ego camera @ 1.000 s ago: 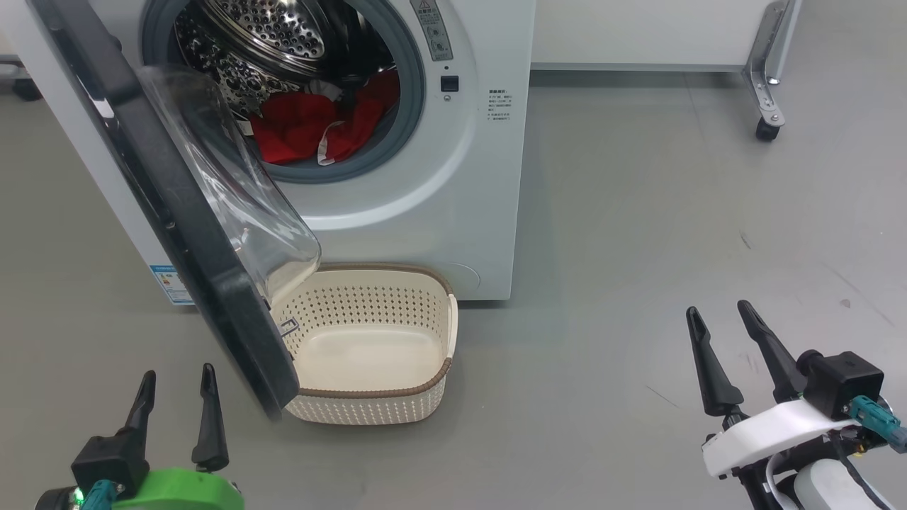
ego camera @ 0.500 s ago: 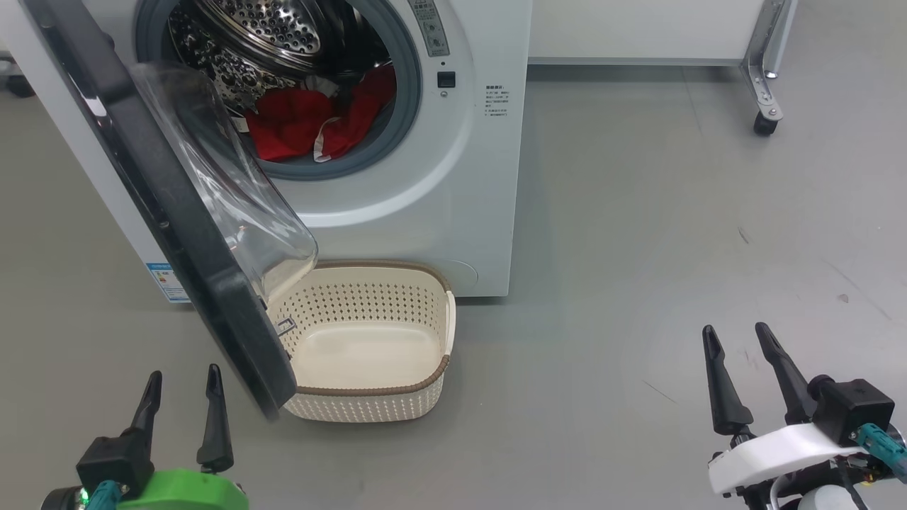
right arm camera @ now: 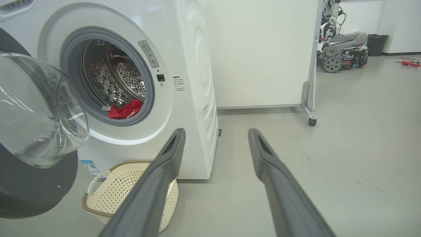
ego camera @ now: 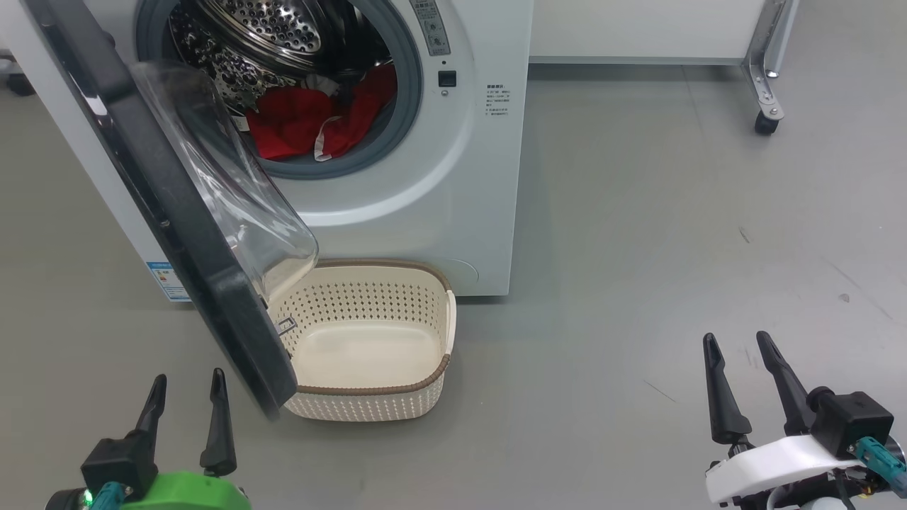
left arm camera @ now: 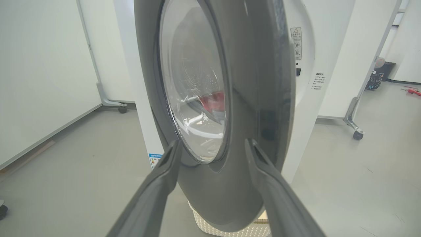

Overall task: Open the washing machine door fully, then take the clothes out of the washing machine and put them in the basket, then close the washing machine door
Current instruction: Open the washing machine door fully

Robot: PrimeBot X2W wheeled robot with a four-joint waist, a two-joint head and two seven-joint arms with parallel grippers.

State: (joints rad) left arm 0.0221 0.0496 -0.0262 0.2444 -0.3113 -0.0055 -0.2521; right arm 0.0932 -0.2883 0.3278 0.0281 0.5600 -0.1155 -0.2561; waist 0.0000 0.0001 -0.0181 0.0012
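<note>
The white washing machine (ego camera: 439, 212) stands ahead with its door (ego camera: 163, 205) swung partly out toward me, black rim edge-on and glass bowl bulging over the basket. Red clothes (ego camera: 297, 127) lie in the steel drum, also seen as clothes (right arm camera: 125, 110). The cream basket (ego camera: 368, 347) sits on the floor below the opening, nothing in it. My left gripper (ego camera: 188, 382) is open at lower left, just short of the door's (left arm camera: 230, 115) lower rim. My right gripper (ego camera: 737, 343) is open at lower right, far from the machine. Neither holds anything.
Grey floor (ego camera: 638, 248) stretches to the right of the machine. A white panel on a wheeled metal foot (ego camera: 765, 106) stands at back right. Another wheeled robot (right arm camera: 342, 52) and a black bin (right arm camera: 375, 44) are far behind.
The head camera has tipped slightly, so the whole scene has shifted up. Both grippers have dropped a little lower in view, still open. Door, clothes and basket have not moved.
</note>
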